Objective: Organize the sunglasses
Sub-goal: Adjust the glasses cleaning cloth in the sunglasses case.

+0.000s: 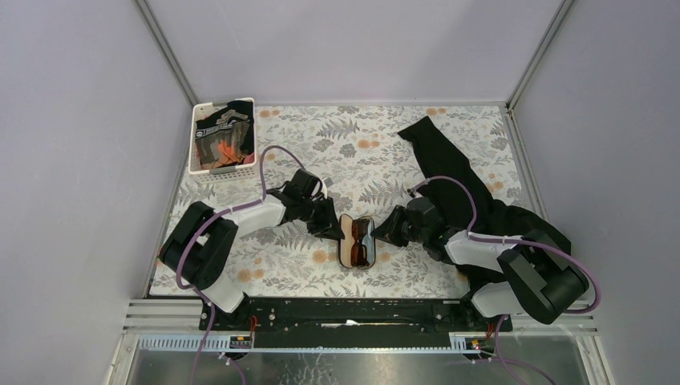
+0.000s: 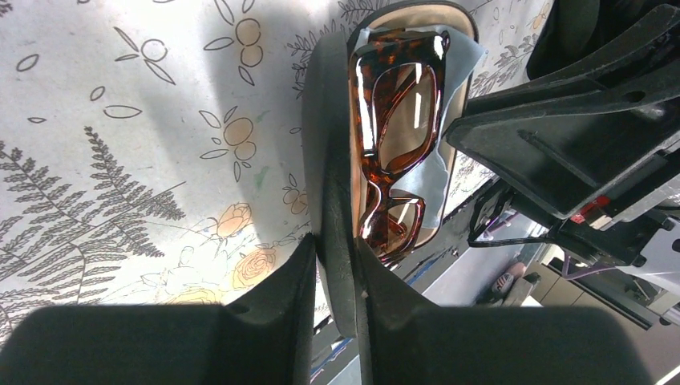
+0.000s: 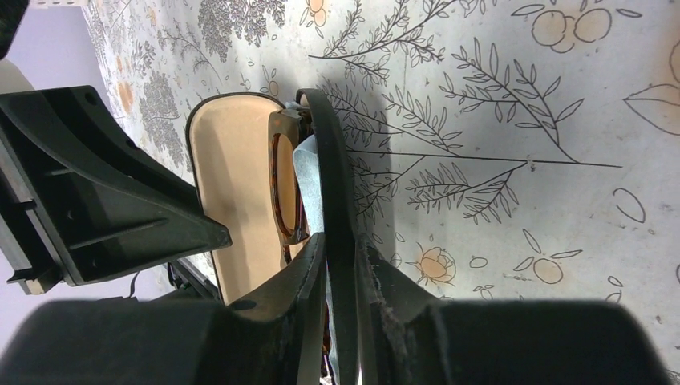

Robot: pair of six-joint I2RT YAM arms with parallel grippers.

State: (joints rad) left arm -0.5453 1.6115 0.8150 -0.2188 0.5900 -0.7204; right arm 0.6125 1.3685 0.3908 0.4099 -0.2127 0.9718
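sunglasses [image 1: 362, 241] lie folded inside the open case [image 1: 346, 245], between the two hands, resting on a light-blue cloth [image 2: 461, 72] that lines the tan interior. in the left wrist view the amber-brown frame [image 2: 397, 128] sits just beyond the fingertips and to their right, lenses up, across the tan panel from the black wall [image 2: 329, 144] that the hand grips.

left hand [image 1: 329, 228] is nearly closed, its fingers [image 2: 297, 281] pinching that thin black edge of the case with only the wall between them. right hand [image 1: 383, 233] is closed the same way on the opposite black edge [image 3: 333, 176]; from its wrist view the sunglasses [image 3: 285, 184] and a strip of cloth [image 3: 309, 176] lie just left of the gripped wall, the tan panel farther left, and the left hand beyond that. whether either edge belongs to the lid or the base i cannot tell.

case rests on the floral table [image 1: 361, 152]. far beyond the left hand stands a white basket [image 1: 253, 132] holding dark items. a black garment [image 1: 457, 176] is draped on the table beyond and outboard of the right hand.
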